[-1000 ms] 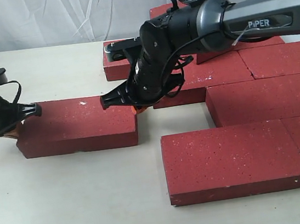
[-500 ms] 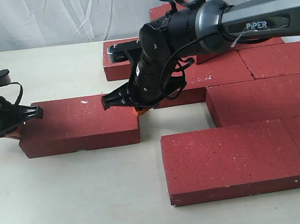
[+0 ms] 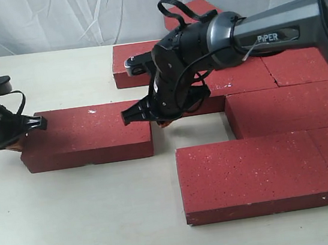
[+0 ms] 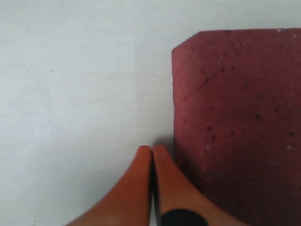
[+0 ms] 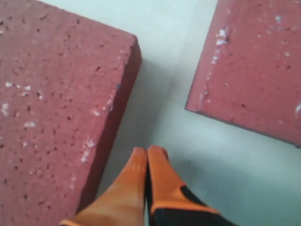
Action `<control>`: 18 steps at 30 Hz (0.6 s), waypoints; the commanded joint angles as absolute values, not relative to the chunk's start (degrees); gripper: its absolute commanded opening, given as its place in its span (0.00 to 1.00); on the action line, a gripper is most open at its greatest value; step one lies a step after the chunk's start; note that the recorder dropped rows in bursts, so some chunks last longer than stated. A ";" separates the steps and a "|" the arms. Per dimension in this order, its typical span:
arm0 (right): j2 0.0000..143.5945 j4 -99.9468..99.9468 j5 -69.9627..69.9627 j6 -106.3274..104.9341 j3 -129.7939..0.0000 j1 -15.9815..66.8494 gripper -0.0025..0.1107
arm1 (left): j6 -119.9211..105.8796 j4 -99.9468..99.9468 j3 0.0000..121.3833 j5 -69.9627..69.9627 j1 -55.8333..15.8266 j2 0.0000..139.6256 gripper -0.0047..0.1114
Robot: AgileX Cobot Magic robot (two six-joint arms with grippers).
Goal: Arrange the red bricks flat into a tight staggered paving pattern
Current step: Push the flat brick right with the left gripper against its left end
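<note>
Rightward off the loose brick's [image 3: 87, 135] end, the right gripper [image 5: 148, 154] has slid into the gap beside it, jaws pressed together and holding nothing. The left gripper [image 4: 152, 151], likewise closed and empty, sits right against that brick's opposite end. The brick lies flat, apart from the laid bricks [image 3: 261, 170] beyond the gap. It likely needs more pushing to close up.

Bricks [image 3: 87, 132] dk red w/ white specks; fingers [image 5: 162, 176] orange, blk base; table [image 3: 75, 231] off-white; arm [image 3: 296, 20] blk/grey.
</note>
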State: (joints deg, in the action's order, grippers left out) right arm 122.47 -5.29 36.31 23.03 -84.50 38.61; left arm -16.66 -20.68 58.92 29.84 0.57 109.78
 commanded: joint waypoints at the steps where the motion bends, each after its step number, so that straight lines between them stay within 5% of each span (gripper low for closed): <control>1: 123.44 -3.51 33.52 21.39 -84.27 38.73 0.01 | -16.71 -22.32 59.02 30.34 0.41 110.65 0.04; 18: 119.65 1.61 42.18 14.72 -84.27 39.55 0.01 | -16.71 -25.48 59.02 38.01 0.41 110.65 0.04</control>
State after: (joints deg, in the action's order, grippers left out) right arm 121.03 1.21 40.79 15.46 -84.50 39.41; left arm -16.77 -23.84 58.92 36.53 0.57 110.63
